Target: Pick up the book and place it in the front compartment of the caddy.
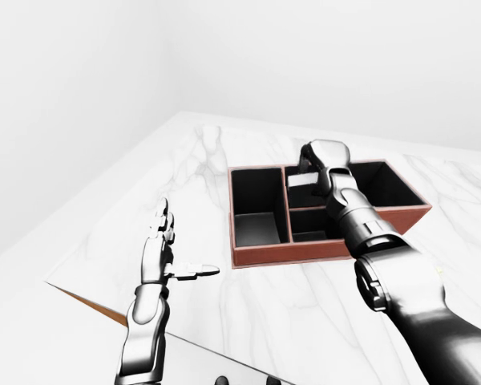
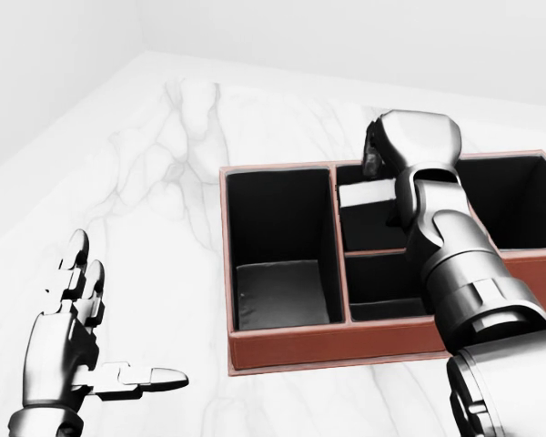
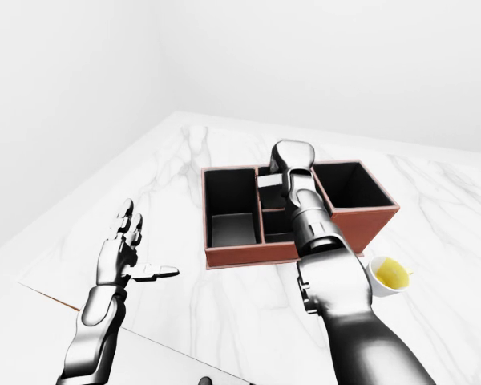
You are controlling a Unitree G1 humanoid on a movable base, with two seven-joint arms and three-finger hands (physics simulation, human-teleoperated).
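The red-brown caddy (image 2: 328, 347) with black compartments stands on the white marble table. The book (image 2: 369, 194) sits down inside the upper middle compartment, and only its pale top edge shows. My right hand (image 2: 375, 157) hovers right above that compartment. Its fingers look loosened and a small gap separates them from the book. The right forearm covers part of the middle and right compartments. My left hand (image 2: 118, 319) hangs open over the table at the head view's lower left, well left of the caddy, holding nothing.
A white cup with yellow contents (image 3: 389, 275) stands on the table to the right of the caddy, beside my right arm. The table's near edge (image 1: 96, 305) runs along the bottom left of the left-eye view. White walls lie beyond.
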